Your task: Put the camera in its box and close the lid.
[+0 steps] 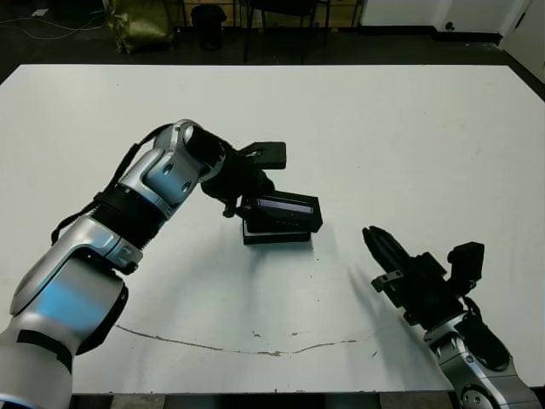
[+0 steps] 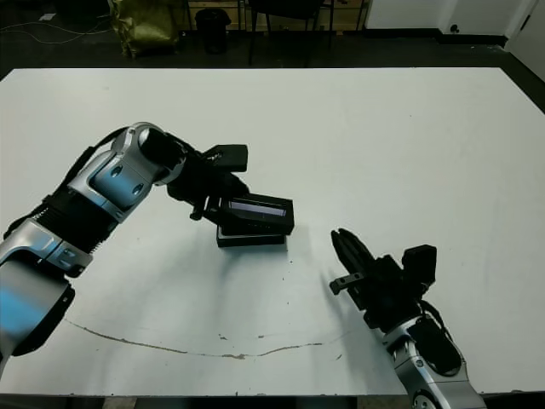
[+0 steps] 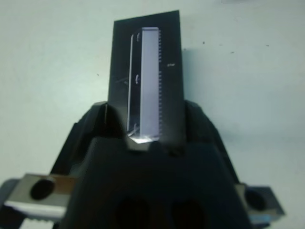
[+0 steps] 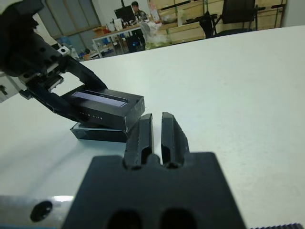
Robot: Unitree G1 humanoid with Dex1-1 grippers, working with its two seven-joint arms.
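Over the box (image 1: 274, 236), the left hand (image 1: 247, 204) grips the lid (image 1: 288, 212), tilted, its long axis running away from that hand; the right hand (image 1: 379, 247) is pinched closed, empty.

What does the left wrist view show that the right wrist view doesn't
Only the left wrist view looks straight down on the lid, its grey-lavender strip running lengthwise, with the left gripper clamped on its near end.

Only the right wrist view shows the box underneath, the lid tilted and resting on it, not yet seated flat. It also shows the right gripper, fingers together and apart from both, plus a person at desks beyond the table.

Both share the lid, the left gripper holding it, and the white table. Neither shows the camera.
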